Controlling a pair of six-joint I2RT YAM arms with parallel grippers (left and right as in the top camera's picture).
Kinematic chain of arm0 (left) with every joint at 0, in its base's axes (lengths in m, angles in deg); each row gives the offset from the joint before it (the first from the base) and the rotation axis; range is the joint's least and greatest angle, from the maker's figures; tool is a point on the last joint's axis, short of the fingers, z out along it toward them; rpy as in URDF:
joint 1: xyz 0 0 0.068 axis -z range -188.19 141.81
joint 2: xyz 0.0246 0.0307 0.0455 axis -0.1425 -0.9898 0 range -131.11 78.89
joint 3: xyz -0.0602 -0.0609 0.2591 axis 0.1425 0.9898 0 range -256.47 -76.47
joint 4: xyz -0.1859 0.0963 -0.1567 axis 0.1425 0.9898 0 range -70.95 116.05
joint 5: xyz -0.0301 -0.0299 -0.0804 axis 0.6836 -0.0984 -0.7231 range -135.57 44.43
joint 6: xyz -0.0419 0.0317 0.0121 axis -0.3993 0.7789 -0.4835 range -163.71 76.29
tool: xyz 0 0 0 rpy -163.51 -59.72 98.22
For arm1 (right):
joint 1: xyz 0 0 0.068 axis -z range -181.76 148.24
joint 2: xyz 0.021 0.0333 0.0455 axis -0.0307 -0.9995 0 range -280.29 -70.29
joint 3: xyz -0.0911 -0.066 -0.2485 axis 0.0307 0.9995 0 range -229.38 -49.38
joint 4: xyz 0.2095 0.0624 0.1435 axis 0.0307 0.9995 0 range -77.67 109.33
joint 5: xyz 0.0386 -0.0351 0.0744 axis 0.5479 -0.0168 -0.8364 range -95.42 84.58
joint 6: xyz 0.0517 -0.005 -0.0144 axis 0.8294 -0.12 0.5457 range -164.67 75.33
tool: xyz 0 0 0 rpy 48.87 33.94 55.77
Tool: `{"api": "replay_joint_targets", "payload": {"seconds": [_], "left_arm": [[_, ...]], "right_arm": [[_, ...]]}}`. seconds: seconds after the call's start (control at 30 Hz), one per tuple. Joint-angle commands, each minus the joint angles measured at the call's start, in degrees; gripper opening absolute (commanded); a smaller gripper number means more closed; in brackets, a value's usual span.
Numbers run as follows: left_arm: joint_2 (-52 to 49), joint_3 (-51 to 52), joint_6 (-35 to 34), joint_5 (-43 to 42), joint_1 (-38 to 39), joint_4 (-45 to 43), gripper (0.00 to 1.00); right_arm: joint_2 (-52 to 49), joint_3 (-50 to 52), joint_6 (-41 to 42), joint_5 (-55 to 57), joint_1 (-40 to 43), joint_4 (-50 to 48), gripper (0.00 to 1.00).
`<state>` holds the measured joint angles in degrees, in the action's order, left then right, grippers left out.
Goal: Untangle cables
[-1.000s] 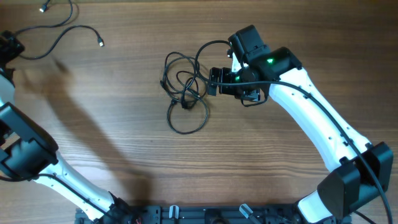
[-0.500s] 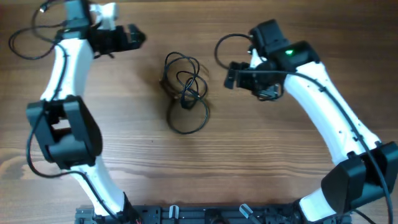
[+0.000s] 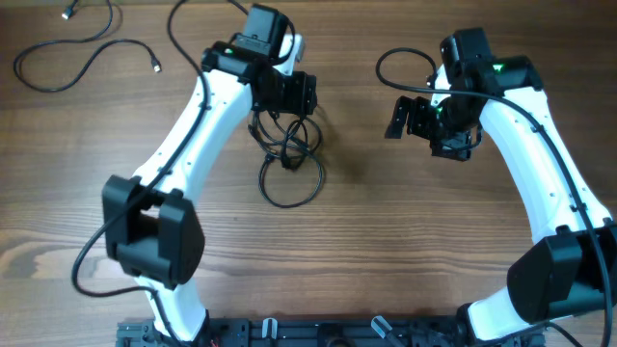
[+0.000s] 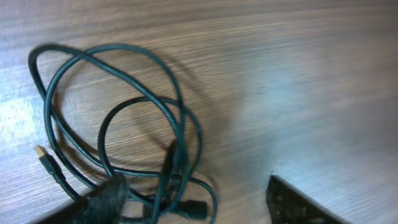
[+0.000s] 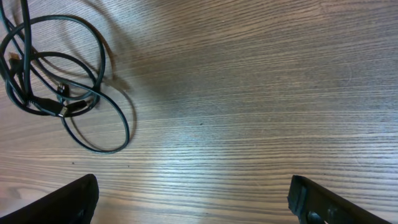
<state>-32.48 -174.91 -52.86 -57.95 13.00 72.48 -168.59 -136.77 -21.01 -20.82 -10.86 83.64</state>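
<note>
A tangle of thin black cables (image 3: 287, 159) lies at the table's middle, with one loop (image 3: 289, 188) hanging out toward the front. My left gripper (image 3: 287, 108) hovers over the tangle's far edge. In the left wrist view its jaws (image 4: 191, 186) stand apart. The left finger (image 4: 106, 199) hovers above the strands, and a black plug (image 4: 194, 209) lies between the fingers. The cables (image 4: 124, 124) fan out ahead, with a small gold-tipped plug (image 4: 40, 152) at the left. My right gripper (image 3: 424, 125) is open to the right of the tangle, with bare wood between its fingers (image 5: 311, 202). The cables (image 5: 56, 81) show in the right wrist view's upper left.
A separate loose black cable (image 3: 92, 48) with a silver-tipped plug (image 3: 156, 67) lies at the far left corner. Both arms' own thicker wires arc near the wrists (image 3: 405, 60). The arm bases (image 3: 318, 333) stand at the front edge.
My left arm has swung from the far left to over the tangle. The right gripper has drawn back to the right, away from the cables.
</note>
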Motion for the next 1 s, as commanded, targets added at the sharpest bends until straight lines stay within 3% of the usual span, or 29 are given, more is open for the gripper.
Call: {"api": "replay_joint_targets", "payload": {"seconds": [0.0, 0.1, 0.2, 0.37, 0.5, 0.57, 0.63, 0.77, 0.83, 0.93, 0.97], "left_arm": [[-3.37, 0.28, -2.56, 9.62, 1.86, -0.26, 0.61], [-6.69, 0.28, -9.07, 10.29, 1.97, -3.21, 0.51], [-7.91, 0.39, -9.14, 10.60, 3.52, -3.08, 0.50], [-7.85, 0.13, -9.14, 9.57, 4.11, -3.28, 0.04], [1.79, -5.51, -9.38, -2.58, 4.09, -3.78, 0.04], [8.04, -7.02, -10.84, -11.15, 4.09, -5.44, 0.04], [12.63, -7.02, -14.53, -14.47, 4.11, -4.33, 0.04], [17.84, -7.02, -15.98, -31.82, 4.04, -11.06, 0.04], [20.06, -7.02, -20.65, -35.41, 4.11, -14.34, 0.04], [20.39, -7.02, -21.49, -37.07, 4.17, -13.86, 0.04], [20.41, -7.02, -23.17, -41.99, 4.22, -15.34, 0.04]], "right_arm": [[0.55, 0.09, -1.11, -1.03, -0.04, -0.11, 1.00], [0.55, 0.09, -0.98, -1.07, -0.04, -0.57, 1.00], [0.52, 0.09, -0.96, -1.20, -0.04, -1.25, 1.00], [0.52, 0.09, -0.96, -1.68, -0.04, -1.42, 1.00], [0.52, 0.09, -0.48, -6.56, -0.04, -2.99, 1.00], [0.52, 0.09, -0.55, -17.31, -0.02, -6.86, 1.00], [0.52, 0.09, 0.74, -27.32, -0.02, -12.68, 1.00], [0.52, 0.09, 8.79, -28.11, -0.04, -18.62, 1.00], [0.52, 0.09, 10.23, -28.74, -0.02, -20.44, 1.00], [0.52, 0.09, 12.74, -33.68, -0.04, -25.27, 1.00], [0.52, 0.09, 14.01, -30.77, -0.04, -25.40, 1.00]]}}
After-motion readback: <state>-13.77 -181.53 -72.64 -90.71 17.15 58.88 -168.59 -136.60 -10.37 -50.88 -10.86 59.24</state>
